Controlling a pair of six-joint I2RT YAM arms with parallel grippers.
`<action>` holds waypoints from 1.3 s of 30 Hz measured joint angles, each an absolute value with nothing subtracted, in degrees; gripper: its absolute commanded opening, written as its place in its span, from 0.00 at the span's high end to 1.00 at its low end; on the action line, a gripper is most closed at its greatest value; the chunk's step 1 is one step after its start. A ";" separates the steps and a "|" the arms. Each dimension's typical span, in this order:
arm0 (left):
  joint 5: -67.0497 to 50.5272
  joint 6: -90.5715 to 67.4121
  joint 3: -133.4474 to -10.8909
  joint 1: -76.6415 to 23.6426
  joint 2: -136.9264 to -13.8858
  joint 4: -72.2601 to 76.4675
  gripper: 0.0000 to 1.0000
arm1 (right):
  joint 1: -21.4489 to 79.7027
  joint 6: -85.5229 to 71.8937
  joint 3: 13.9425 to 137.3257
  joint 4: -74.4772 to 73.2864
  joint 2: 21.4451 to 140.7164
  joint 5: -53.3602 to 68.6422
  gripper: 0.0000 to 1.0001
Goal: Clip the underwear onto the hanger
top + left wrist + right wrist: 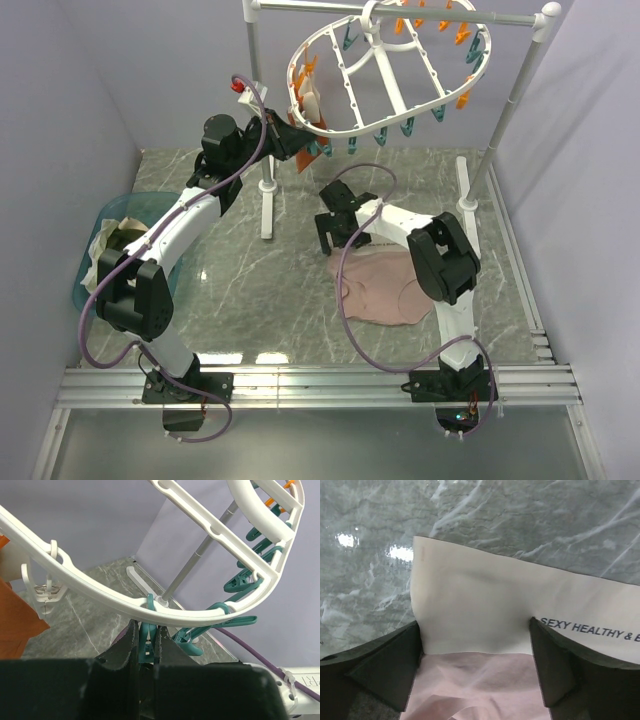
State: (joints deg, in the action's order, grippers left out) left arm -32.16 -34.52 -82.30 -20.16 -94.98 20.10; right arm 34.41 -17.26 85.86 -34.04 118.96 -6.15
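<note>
My left gripper is clamped on a teal peg under the hanger. The right gripper gapes over the underwear waistband, so I'd pinch next.

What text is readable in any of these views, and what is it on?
"SEXY HEALTHY &", cut off at the frame edge: underwear waistband, right wrist view.
Dark letters on a white arm link, left wrist view: cut off, unreadable.
Top view: nothing legible.

The white pole stand hems in the hanger on both sides.
</note>
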 measured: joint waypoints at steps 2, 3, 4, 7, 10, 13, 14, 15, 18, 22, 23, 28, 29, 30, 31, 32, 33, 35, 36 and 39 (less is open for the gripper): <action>-32.16 -34.50 -82.30 -20.16 -94.98 20.10 1.00 | 34.22 -16.93 85.52 -33.58 118.91 -5.96 0.30; -32.14 -34.48 -82.30 -20.16 -94.98 20.08 1.00 | 34.11 -16.93 85.30 -33.21 118.83 -5.96 0.36; -32.14 -34.46 -82.30 -20.16 -94.98 20.08 1.00 | 33.93 -16.80 85.01 -32.86 118.67 -5.96 0.47; -32.16 -34.09 -82.30 -20.16 -94.98 20.05 1.00 | 33.01 -16.69 84.31 -32.12 118.39 -5.96 0.69; -32.16 -34.06 -82.30 -20.16 -94.98 20.05 1.00 | 31.70 -16.58 83.94 -32.08 118.21 -5.37 0.91; -32.16 -34.06 -82.30 -20.16 -94.98 20.03 1.00 | 30.76 -16.53 83.85 -32.12 118.08 -3.51 1.00; -32.18 -34.06 -82.30 -20.16 -94.98 20.03 1.00 | 30.55 -16.62 83.68 -31.97 117.86 -2.96 1.00; -32.21 -34.06 -82.30 -20.16 -94.98 20.01 1.00 | 30.46 -16.62 83.33 -31.59 117.64 -2.66 1.00; -32.32 -34.06 -82.30 -20.16 -94.98 19.99 1.00 | 30.33 -16.21 80.62 -28.69 115.83 -2.11 1.00; -32.56 -34.06 -82.30 -20.16 -94.98 19.86 1.00 | 30.35 -14.70 74.78 -23.33 111.94 -1.50 1.00; -32.60 -34.06 -82.30 -20.16 -94.98 19.77 1.00 | 30.35 -13.98 73.63 -22.57 110.83 -1.45 1.00; -33.06 -34.09 -82.30 -19.99 -94.98 19.27 1.00 | 30.52 -9.67 69.12 -15.81 103.59 -2.09 1.00; -33.17 -34.11 -82.30 -19.94 -94.98 19.11 1.00 | 30.61 -8.93 68.29 -14.20 102.02 -2.39 1.00; -33.19 -34.13 -82.30 -19.90 -94.98 18.96 1.00 | 30.74 -8.03 67.40 -12.47 100.31 -2.79 1.00; -33.21 -34.15 -82.30 -19.88 -94.98 18.90 1.00 | 30.92 -7.44 66.74 -11.14 98.94 -3.18 1.00; -33.19 -34.17 -82.30 -19.86 -94.98 18.87 1.00 | 31.16 -6.70 66.00 -9.39 97.41 -3.64 1.00; -33.19 -34.22 -82.30 -19.86 -94.98 18.87 1.00 | 31.46 -6.02 65.34 -7.75 96.20 -4.03 1.00; -33.21 -34.30 -82.30 -19.86 -94.98 18.87 1.00 | 32.16 -4.69 64.01 -4.19 94.30 -4.99 1.00; -33.21 -34.30 -82.30 -19.86 -94.98 18.85 1.00 | 32.69 -3.62 63.02 -2.02 93.36 -5.52 1.00; -33.23 -34.35 -82.30 -19.86 -94.98 18.65 1.00 | 34.15 -0.58 60.34 3.07 91.37 -7.09 1.00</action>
State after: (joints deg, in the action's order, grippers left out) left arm -33.23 -34.35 -82.30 -19.86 -94.98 18.65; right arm 34.15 -0.58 60.34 3.07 91.37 -7.09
